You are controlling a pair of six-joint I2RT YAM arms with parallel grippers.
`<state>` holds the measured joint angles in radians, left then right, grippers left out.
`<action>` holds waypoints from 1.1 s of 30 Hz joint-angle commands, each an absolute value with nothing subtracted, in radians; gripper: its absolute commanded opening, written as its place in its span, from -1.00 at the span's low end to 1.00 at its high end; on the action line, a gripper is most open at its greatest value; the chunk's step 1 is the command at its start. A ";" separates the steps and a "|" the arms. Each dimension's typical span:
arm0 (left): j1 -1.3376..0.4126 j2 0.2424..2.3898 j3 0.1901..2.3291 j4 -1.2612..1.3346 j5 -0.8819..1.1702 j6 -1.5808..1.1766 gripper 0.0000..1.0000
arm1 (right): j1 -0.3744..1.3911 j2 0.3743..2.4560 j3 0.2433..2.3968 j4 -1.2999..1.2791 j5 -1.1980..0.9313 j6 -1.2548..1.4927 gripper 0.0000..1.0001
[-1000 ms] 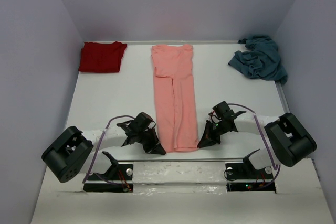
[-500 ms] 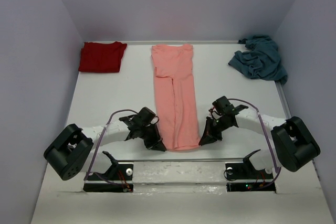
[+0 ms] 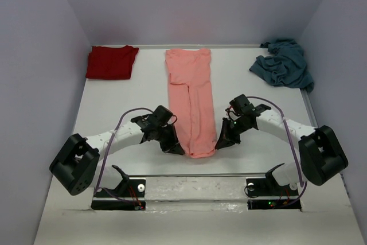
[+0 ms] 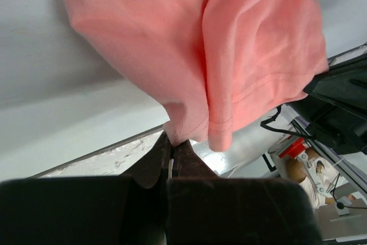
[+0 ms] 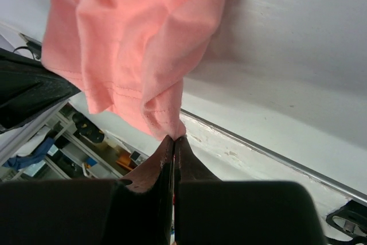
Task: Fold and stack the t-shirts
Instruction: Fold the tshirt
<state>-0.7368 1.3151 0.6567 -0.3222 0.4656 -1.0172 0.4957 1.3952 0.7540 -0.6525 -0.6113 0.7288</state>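
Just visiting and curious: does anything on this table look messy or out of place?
Only the teal-blue shirt: it lies crumpled in the far right corner, while the dark red shirt lies folded flat at far left.

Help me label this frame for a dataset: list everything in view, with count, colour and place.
salmon-pink t-shirt: one, salmon-pink, laid lengthwise down the middle of the table, near hem pinched at both corners
dark red t-shirt: one, dark red, folded, far left corner
teal-blue t-shirt: one, teal-blue, crumpled, far right corner
table: one, white, under all three shirts
left gripper: one, black, shut on the pink shirt's near left corner
right gripper: one, black, shut on its near right corner
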 commanded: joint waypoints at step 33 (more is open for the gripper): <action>-0.463 1.525 1.018 -0.572 0.460 -0.733 -1.00 | 0.379 1.704 1.305 -0.868 -0.558 0.523 -1.00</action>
<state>-0.4808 1.5101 0.9588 -0.5301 0.4450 -0.7803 0.3927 1.6730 1.2186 -0.8219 -0.5671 0.5663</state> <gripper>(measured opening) 0.026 0.020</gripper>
